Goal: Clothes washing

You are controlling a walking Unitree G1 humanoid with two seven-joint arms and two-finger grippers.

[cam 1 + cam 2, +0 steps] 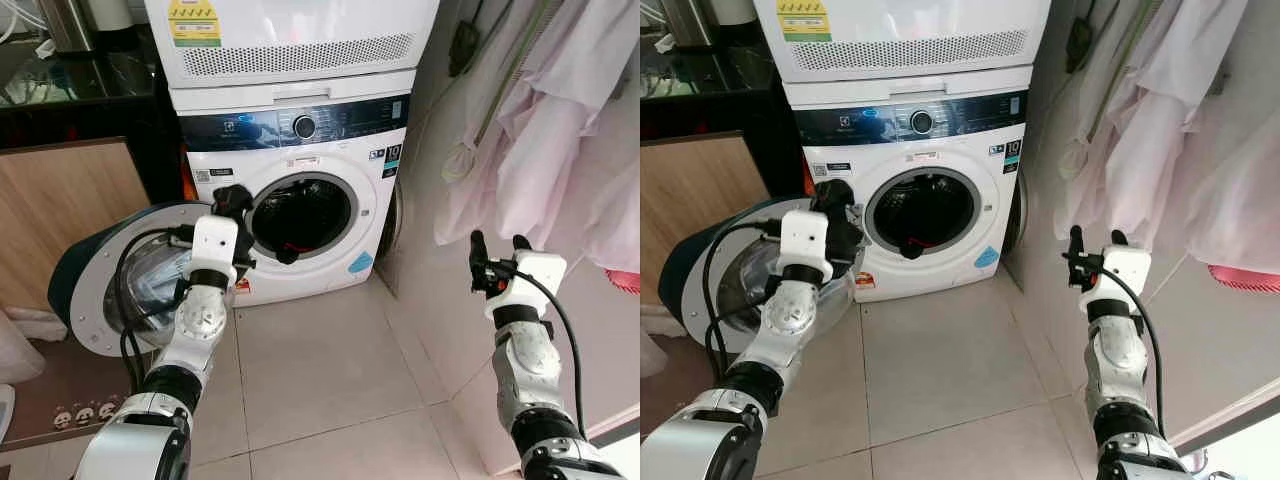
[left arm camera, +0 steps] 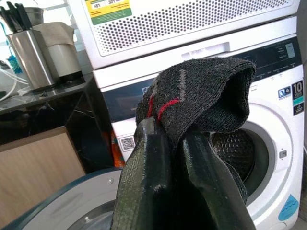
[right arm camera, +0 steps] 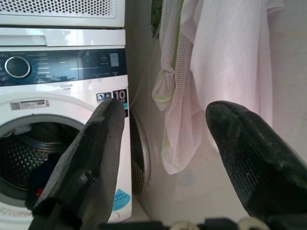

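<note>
A white front-loading washing machine stands ahead, its round door swung open to the left. Dark laundry with a red bit lies at the lip of the drum. My left gripper is raised just left of the drum opening and is shut on a dark grey sock with red stitching, which drapes over the fingers. My right gripper hovers open and holds nothing, off to the machine's right near the wall.
A white dryer is stacked on the washer. Pale garments and a mesh bag hang along the right wall. A wooden panel and a patterned mat lie to the left. Tiled floor stretches before the machine.
</note>
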